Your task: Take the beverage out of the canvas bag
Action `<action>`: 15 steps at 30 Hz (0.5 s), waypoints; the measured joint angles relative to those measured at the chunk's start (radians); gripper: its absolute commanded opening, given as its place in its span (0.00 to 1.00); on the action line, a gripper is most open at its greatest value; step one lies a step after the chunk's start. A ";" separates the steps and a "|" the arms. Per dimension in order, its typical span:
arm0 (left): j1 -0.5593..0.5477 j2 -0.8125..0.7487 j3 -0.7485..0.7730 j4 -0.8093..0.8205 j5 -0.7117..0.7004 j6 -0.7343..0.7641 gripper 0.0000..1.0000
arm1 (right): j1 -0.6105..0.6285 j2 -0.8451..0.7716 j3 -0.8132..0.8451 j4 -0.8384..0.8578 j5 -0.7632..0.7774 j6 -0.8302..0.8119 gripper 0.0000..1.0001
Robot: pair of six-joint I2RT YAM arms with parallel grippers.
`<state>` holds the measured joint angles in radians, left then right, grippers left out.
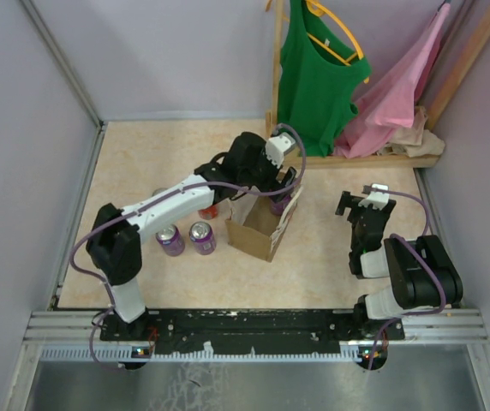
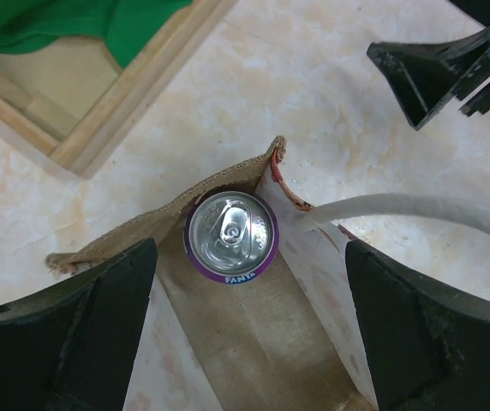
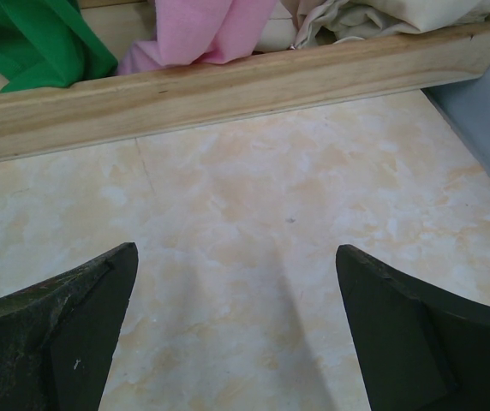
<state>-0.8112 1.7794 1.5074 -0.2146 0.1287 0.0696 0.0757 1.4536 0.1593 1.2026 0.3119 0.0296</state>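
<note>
The tan canvas bag (image 1: 258,229) stands mid-table with its mouth open. In the left wrist view I look down into the bag (image 2: 253,342), and a purple Fanta can (image 2: 231,237) stands upright in its far corner. The can shows at the bag's far end in the top view (image 1: 281,204). A white handle (image 2: 416,210) trails off to the right. My left gripper (image 2: 249,257) is open and empty, just above the bag's mouth, with one finger on each side. My right gripper (image 1: 361,204) is open and empty, right of the bag, over bare table (image 3: 236,253).
Two purple cans (image 1: 170,240) (image 1: 202,236) stand left of the bag, and a reddish can (image 1: 209,211) shows partly behind the left arm. A wooden rack (image 1: 356,160) at the back holds a green shirt (image 1: 313,77) and a pink cloth (image 1: 399,86). The rack's base (image 3: 228,94) lies ahead of the right gripper.
</note>
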 measured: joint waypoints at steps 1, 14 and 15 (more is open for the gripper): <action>0.001 0.014 0.005 -0.001 0.002 0.002 0.97 | 0.000 0.000 0.000 0.000 0.000 0.000 0.99; 0.017 0.159 0.068 -0.055 -0.011 -0.025 0.98 | 0.000 0.000 0.000 0.000 0.000 0.000 0.99; 0.018 0.164 0.069 -0.056 -0.017 -0.027 0.97 | 0.000 0.000 0.000 0.000 0.000 0.000 0.99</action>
<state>-0.7937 1.9438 1.5764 -0.2703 0.1120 0.0425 0.0757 1.4536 0.1593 1.2030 0.3119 0.0296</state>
